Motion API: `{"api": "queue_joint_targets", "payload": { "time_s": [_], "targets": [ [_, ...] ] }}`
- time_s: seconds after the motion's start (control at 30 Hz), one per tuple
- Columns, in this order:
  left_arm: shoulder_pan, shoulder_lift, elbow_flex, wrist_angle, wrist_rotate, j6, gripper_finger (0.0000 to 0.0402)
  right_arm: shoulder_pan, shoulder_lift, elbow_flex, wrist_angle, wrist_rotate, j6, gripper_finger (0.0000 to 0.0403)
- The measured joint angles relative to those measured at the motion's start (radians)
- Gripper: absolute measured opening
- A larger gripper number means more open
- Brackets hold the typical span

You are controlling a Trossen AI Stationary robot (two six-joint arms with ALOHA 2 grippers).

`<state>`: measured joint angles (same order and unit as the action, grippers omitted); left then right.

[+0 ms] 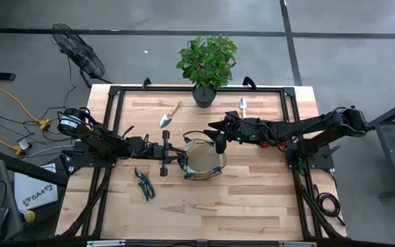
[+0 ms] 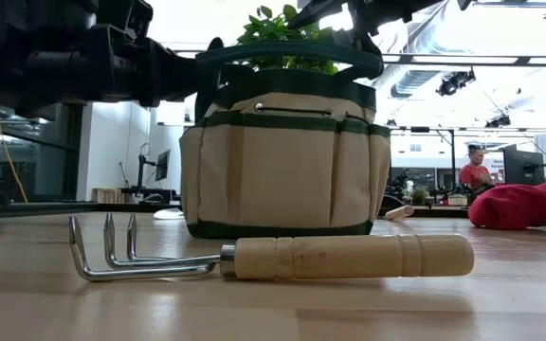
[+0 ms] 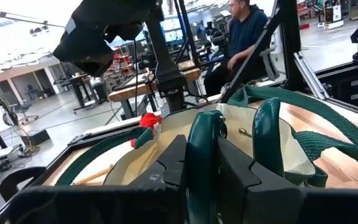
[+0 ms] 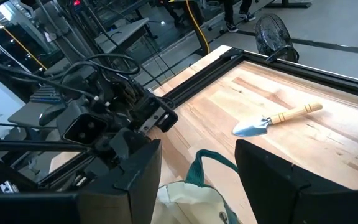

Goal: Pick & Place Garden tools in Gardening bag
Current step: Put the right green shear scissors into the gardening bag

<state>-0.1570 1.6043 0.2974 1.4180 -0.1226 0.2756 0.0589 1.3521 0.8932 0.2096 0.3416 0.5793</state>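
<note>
Left wrist view: left hand (image 3: 204, 168) clamped on bag (image 3: 278, 155) handle (image 3: 202, 149) (right hand (image 4: 197, 180) part open above).

White box on floor (image 1: 35, 194), left of table, high view: dark printed mark, looks like "SA4", last characters unsure
Gardening bag (image 2: 282, 161): no readable label
Hand fork (image 2: 282, 258): no marking on handle
Trowel (image 4: 277, 120): no marking
Elsewhere: nothing legible

Round tan fabric gardening bag (image 2: 282, 161) with dark green trim, pale wooden-handled silver metal hand fork (image 2: 273, 257), red soft bundle (image 2: 524, 206), light striped wood-plank worktop (image 1: 252, 199) with black frame
</note>
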Motion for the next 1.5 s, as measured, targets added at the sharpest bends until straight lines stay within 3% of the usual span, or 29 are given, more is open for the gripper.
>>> {"api": "queue_joint_targets", "payload": {
  "time_s": [0.13,0.33,0.5,1.0,1.1,1.27,1.5],
  "targets": [
    [0.000,0.000,-0.001,0.016,-0.002,0.000,0.0052,0.000,0.000,0.000,0.000,0.000,0.000,0.0197],
    [0.000,0.000,-0.001,0.023,-0.055,-0.017,0.0154,0.000,0.000,0.000,-0.003,-0.002,0.000,0.0197],
    [0.000,-0.005,-0.002,0.028,-0.071,-0.018,0.0196,0.006,0.000,0.000,-0.010,-0.003,0.000,0.0197],
    [0.000,-0.059,-0.006,-0.052,-0.182,-0.019,0.0204,0.027,0.000,0.000,-0.024,0.000,0.003,0.0197],
    [0.000,-0.058,-0.006,-0.139,-0.173,-0.020,0.0204,0.027,0.000,0.000,-0.024,0.009,0.003,0.0197],
    [-0.001,-0.058,-0.006,-0.151,-0.089,-0.009,0.0204,0.027,0.000,0.000,-0.024,0.026,0.003,0.0197],
    [0.000,-0.058,-0.006,-0.143,-0.154,0.016,0.0204,0.029,0.000,0.000,-0.023,0.024,0.003,0.0197]
  ]
}}
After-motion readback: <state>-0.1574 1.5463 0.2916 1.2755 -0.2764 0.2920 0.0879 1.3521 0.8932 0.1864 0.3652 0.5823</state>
